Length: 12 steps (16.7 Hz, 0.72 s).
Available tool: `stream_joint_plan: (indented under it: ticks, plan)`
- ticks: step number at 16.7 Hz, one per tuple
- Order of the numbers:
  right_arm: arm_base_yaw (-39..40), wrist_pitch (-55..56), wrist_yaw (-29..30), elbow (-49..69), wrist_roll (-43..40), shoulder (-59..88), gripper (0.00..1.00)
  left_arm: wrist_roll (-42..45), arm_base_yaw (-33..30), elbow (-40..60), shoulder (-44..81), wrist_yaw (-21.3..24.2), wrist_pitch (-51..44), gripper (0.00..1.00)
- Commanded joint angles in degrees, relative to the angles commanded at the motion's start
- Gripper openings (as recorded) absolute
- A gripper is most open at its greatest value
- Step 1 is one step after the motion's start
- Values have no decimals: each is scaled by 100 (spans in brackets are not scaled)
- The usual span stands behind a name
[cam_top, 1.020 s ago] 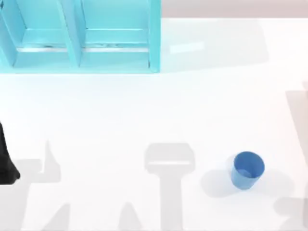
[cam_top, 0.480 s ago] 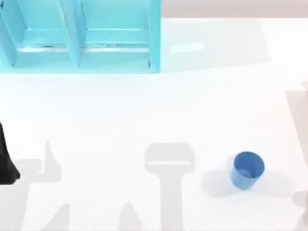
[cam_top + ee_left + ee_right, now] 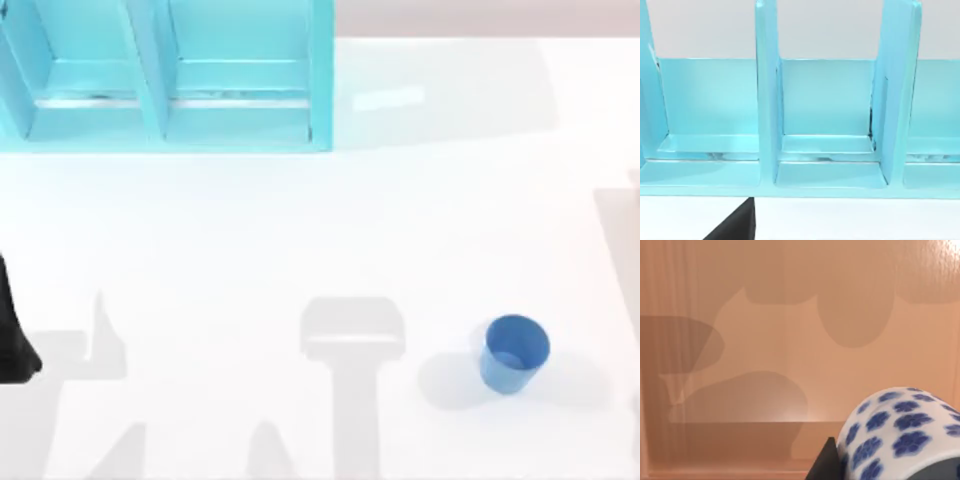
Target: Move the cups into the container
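Observation:
The plain blue tapered cup [image 3: 515,353] stands upright on the white table at the front right, with nothing touching it. In the right wrist view the white cup with the dark-blue pattern [image 3: 900,432] sits against a dark finger [image 3: 826,464] of my right gripper, which is shut on it. It hangs above a tan floor with a raised rim [image 3: 715,471], which looks like the inside of the container. My left arm [image 3: 10,340] rests at the table's left edge.
A turquoise rack with upright dividers [image 3: 160,80] fills the back left of the table; the left wrist view faces its compartments [image 3: 827,115]. A grey strip [image 3: 618,230] lies along the table's right edge. White tabletop stretches between rack and blue cup.
The shadow at the table's front right corner has slid out past the right edge. The blue cup and the left arm have not moved.

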Motion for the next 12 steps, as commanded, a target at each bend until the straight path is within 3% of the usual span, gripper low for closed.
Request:
stream_joint_plan:
  ticks: [2, 12]
  plan:
    - [0, 0, 0, 0, 0, 0, 0, 0, 0, 0, 0, 0, 0, 100]
    - [0, 0, 0, 0, 0, 0, 75, 0, 0, 0, 0, 0, 0, 100]
